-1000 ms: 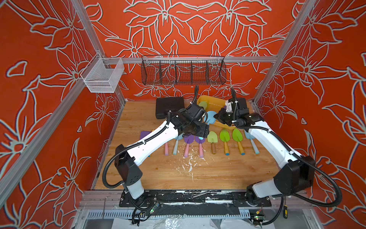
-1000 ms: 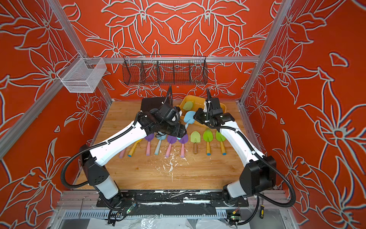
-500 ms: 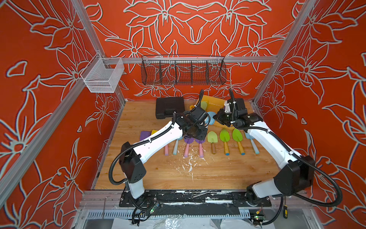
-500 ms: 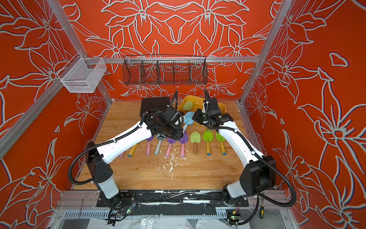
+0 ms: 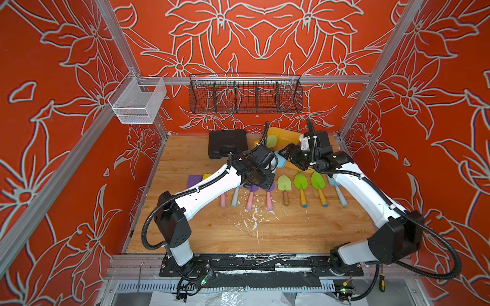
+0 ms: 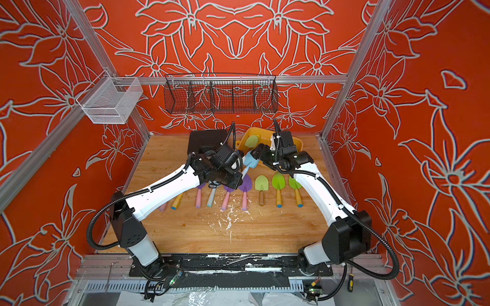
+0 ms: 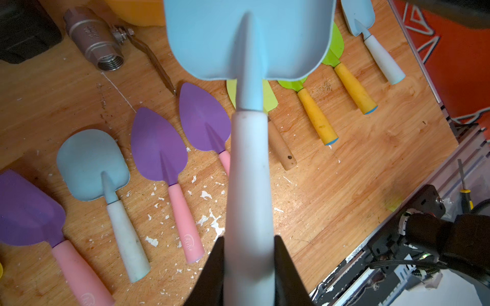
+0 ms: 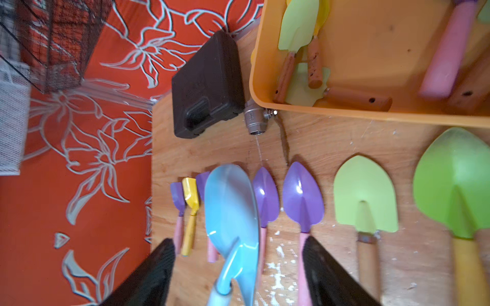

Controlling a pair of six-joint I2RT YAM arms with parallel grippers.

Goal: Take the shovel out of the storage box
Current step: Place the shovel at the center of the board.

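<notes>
Blue shovel (image 7: 246, 47) is out of the storage box (image 8: 371, 115), hanging over the desk (image 6: 185, 233) above the laid-out row (image 7: 156, 143). Your left fingers (image 7: 214, 267) are clenched on its white handle (image 7: 249, 185). Your right fingers (image 8: 156, 270) stand spread either side of the blade (image 8: 230, 206), gripping nothing.

Risk: back the right arm off crooked and a finger could clip the blade and twist it loose.

A second ago the right held it and the left was wide.
</notes>
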